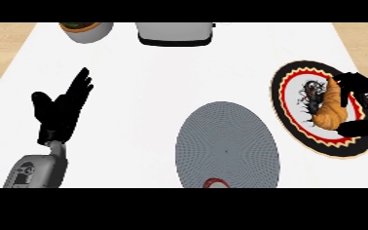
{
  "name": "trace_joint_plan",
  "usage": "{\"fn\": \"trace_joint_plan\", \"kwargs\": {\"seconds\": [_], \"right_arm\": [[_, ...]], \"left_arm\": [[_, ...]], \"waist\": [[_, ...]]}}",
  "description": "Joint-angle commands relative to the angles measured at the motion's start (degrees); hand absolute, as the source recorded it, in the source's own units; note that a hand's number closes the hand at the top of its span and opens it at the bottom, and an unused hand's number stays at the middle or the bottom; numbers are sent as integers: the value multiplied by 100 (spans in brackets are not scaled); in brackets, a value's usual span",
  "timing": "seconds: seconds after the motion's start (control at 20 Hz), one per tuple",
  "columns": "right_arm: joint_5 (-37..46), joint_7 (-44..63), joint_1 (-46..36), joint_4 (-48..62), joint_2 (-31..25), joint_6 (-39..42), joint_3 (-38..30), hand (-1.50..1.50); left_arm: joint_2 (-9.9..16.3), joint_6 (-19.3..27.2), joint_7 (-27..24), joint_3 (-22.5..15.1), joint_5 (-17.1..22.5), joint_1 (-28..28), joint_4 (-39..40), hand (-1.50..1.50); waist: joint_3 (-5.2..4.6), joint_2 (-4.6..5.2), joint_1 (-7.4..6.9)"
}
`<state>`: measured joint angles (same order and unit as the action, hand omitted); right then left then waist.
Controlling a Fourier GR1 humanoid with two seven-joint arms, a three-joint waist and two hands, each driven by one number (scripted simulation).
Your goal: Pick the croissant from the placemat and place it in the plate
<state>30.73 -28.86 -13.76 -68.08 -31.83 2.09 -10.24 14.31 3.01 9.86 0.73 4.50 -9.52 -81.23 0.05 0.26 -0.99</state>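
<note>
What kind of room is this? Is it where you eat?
Probably a kitchen. A white counter holds a grey placemat, a croissant at a patterned plate, and what looks like a toaster at the back.

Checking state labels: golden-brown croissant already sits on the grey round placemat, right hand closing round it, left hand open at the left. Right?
Not quite. In the head view the golden-brown croissant is at the round black, red and white patterned plate, not the grey round placemat. The black right hand does curl round it; the left hand is open.
</note>
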Motion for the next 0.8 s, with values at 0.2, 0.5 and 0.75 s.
{"fn": "trace_joint_plan", "kwargs": {"seconds": [0.2, 0.5, 0.75], "right_arm": [[119, -982, -965, 2349, -412, 913, 153, -150], [-286, -2336, -1422, 3006, -173, 480, -325, -150], [-1333, -2876, -1532, 2645, -247, 2074, -704, -150]], "left_arm": [[-119, 24, 107, -51, -103, -222, 74, 0], [-75, -78, 67, 59, -47, -134, 29, 0], [123, -251, -27, 289, 118, 84, 36, 0]], "waist": [[5, 12, -26], [7, -1, 9], [1, -44, 66]]}}
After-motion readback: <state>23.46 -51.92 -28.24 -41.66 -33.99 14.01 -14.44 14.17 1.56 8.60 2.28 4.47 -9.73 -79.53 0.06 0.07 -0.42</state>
